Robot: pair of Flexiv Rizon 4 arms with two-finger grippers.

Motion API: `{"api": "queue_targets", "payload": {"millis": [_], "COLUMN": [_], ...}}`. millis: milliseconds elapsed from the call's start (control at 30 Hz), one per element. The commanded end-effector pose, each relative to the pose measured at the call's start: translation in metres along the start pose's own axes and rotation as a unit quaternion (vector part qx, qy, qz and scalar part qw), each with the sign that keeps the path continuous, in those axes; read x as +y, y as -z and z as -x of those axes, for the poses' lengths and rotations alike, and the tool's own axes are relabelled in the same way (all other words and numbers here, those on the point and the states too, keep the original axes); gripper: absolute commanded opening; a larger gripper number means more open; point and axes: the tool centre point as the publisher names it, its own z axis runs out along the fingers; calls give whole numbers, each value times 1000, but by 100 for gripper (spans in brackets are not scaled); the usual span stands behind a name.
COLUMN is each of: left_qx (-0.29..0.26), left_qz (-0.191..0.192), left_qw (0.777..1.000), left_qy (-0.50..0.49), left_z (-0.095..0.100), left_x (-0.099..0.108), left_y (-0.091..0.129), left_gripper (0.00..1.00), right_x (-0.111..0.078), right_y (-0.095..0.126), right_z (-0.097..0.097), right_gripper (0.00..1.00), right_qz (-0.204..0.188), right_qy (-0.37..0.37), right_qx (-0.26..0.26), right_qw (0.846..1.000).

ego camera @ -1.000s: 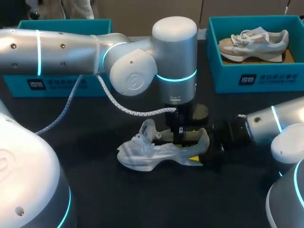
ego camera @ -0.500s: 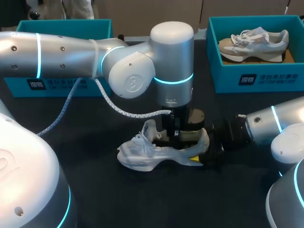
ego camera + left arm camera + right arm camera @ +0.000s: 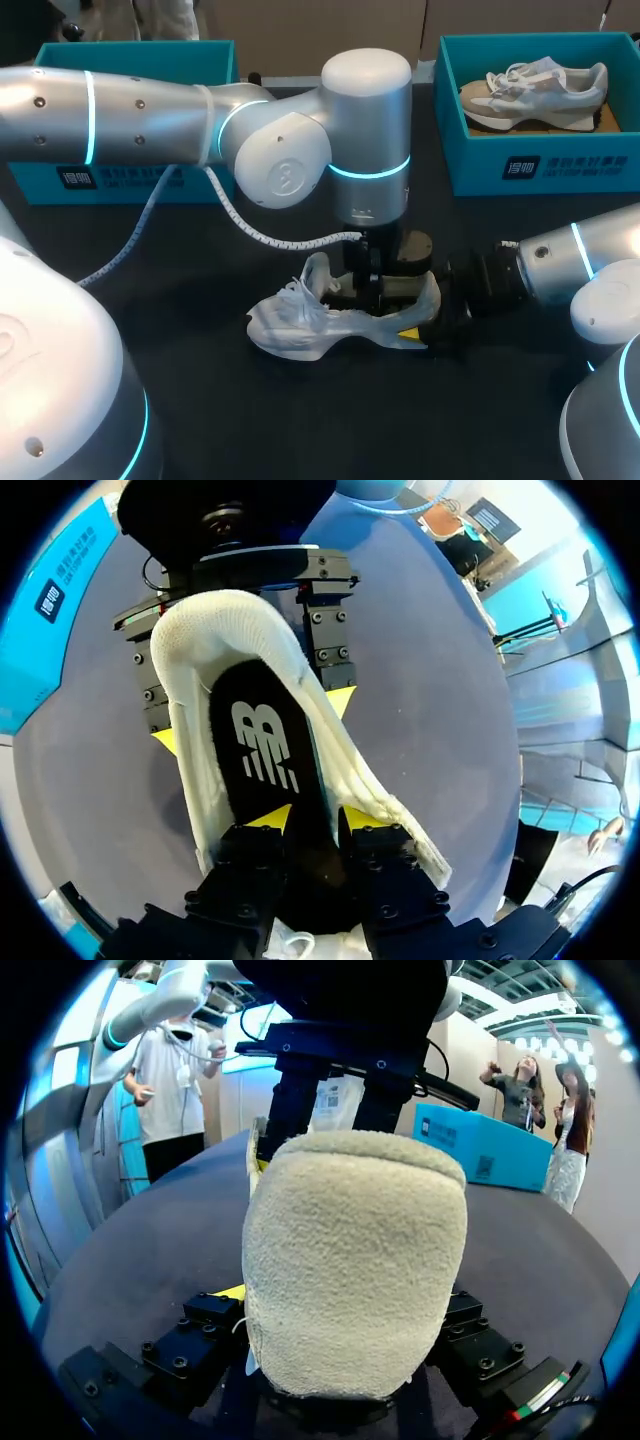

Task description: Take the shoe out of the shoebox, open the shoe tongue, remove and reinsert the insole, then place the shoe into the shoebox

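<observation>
White sneaker [image 3: 300, 325] is out on the table. My right gripper [image 3: 345, 1305] clamps its heel between both fingers, and my left gripper [image 3: 308, 818], reaching down inside, opens over the black insole [image 3: 262, 750]. Removal looks just begun; reinserting and boxing remain.

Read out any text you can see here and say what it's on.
Insole in the shoe: white logo mark, no readable words.
Left box label: white print, too blurred to read.
Right box label: white print, too blurred to read.
</observation>
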Motion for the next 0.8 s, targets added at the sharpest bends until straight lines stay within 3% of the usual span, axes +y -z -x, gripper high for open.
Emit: {"api": "queue_targets", "payload": {"millis": [33, 233, 633, 733, 800], "left_qx": [-8, -23, -79, -87, -96], "left_qz": [0, 1, -16, -13, -14], "left_qw": [1000, 999, 995, 995, 994], "left_qy": [-13, -26, -52, -51, -50], "left_z": [4, 8, 16, 18, 19], "left_x": [-1, 0, 1, 1, 2], "left_y": [-7, -17, -41, -49, -52], "left_gripper": [41, 46, 45, 41, 29], "right_x": [-2, -2, -2, -2, -2], "right_y": [-3, -3, -3, -3, -3], "right_z": [2, 2, 2, 2, 2], "right_gripper": [0, 0, 0, 0, 0], "right_qz": [-2, -2, -2, -2, -2], "right_qy": [-1, -1, -1, -1, -1], "right_qx": [0, 0, 0, 0, 0], "right_qw": [1000, 1000, 1000, 1000, 1000]}}
